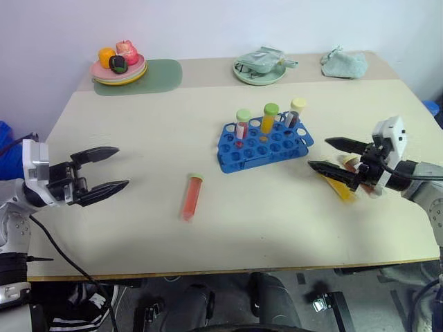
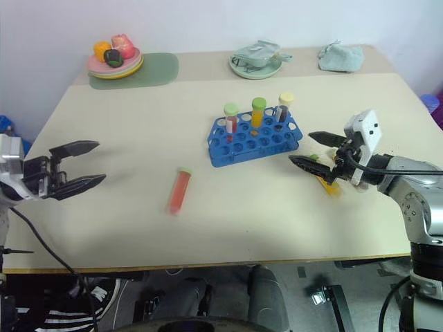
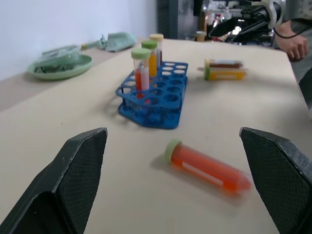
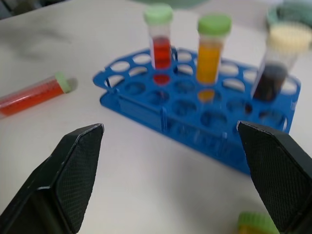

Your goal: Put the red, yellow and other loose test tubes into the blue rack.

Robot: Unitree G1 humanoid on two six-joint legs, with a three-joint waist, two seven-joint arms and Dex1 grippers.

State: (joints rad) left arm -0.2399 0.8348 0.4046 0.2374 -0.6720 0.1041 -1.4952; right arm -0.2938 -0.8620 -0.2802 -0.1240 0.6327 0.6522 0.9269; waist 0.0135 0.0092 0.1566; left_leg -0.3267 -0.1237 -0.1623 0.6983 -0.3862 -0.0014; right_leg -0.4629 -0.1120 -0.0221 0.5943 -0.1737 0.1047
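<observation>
The blue rack [image 1: 263, 142] stands mid-table holding three upright tubes: a red one [image 1: 242, 123], a yellow-orange one [image 1: 269, 117] and a dark one [image 1: 295, 111]. A loose red tube [image 1: 191, 196] with a light green cap lies flat in front and to the left of the rack. Two more loose tubes, a yellow one [image 1: 340, 187] and a dark red one [image 3: 225, 63], lie right of the rack. My right gripper [image 1: 318, 153] hangs open just over those two, empty. My left gripper [image 1: 122, 167] is open at the table's left, well apart from the red tube.
At the back left a plate of toy food [image 1: 118, 66] sits on a green mat [image 1: 163, 75]. A green dish [image 1: 261, 69] and a crumpled cloth [image 1: 344, 63] lie along the back edge. The table's front edge [image 1: 228, 268] is well clear of both grippers.
</observation>
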